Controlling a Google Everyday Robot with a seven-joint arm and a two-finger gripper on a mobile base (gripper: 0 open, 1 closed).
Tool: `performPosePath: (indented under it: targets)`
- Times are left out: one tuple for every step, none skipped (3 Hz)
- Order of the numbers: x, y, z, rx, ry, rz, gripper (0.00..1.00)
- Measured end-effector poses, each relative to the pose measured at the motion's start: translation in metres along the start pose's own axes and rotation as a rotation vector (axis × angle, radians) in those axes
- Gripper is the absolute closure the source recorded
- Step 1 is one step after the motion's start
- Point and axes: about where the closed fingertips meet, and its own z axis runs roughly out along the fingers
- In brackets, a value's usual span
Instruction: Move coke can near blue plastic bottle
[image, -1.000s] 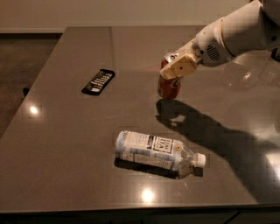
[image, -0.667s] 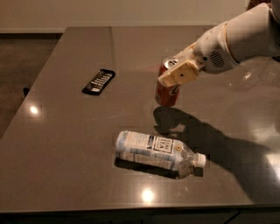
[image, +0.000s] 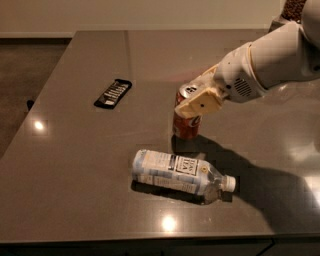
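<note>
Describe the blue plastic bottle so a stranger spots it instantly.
On the grey table, look toward the near edge, in front of the coke can at the gripper. The blue plastic bottle lies on its side, clear with a white cap, unlike the flat black snack bar.

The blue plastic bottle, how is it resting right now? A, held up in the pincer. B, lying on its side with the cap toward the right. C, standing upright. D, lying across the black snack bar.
B: the blue plastic bottle lies on its side, white cap pointing right, while the pincer is letting go of the coke can just behind it.
</note>
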Motion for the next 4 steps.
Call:
performPosePath:
  targets:
    - [0.013,0.009,0.005,0.016,0.061,-0.017,0.53]
    - [0.020,0.014,0.004,0.020,0.089,-0.022,0.30]
    - [0.028,0.019,0.004,-0.004,0.093,-0.031,0.06]
    - [0.033,0.022,0.006,-0.045,0.071,-0.025,0.00]
